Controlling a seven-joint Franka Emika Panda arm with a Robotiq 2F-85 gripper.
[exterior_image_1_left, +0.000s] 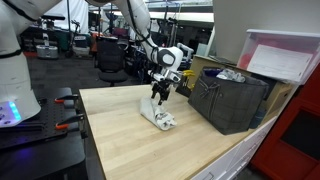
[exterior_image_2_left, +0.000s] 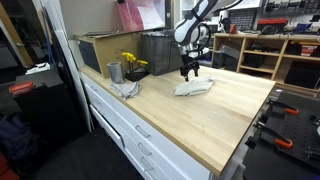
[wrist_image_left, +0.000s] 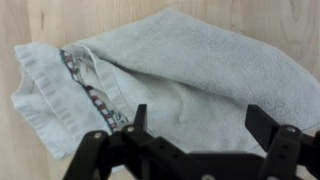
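Observation:
A pale grey towel (wrist_image_left: 190, 75) with a patterned band near one end lies crumpled on the wooden tabletop (wrist_image_left: 40, 20); it shows as a small white heap in both exterior views (exterior_image_1_left: 160, 119) (exterior_image_2_left: 193, 88). My gripper (wrist_image_left: 198, 122) hangs just above the towel, jaws spread wide, with nothing between the fingers (wrist_image_left: 262, 122). In both exterior views the gripper (exterior_image_1_left: 160, 95) (exterior_image_2_left: 189, 71) points straight down over the towel, close to it but apart.
A dark bin (exterior_image_1_left: 228, 98) with cloth in it stands at the table's far side, a white box (exterior_image_1_left: 283, 55) behind it. A metal cup (exterior_image_2_left: 114, 72), yellow flowers (exterior_image_2_left: 132, 63) and another rag (exterior_image_2_left: 127, 89) sit near the cardboard box (exterior_image_2_left: 100, 48).

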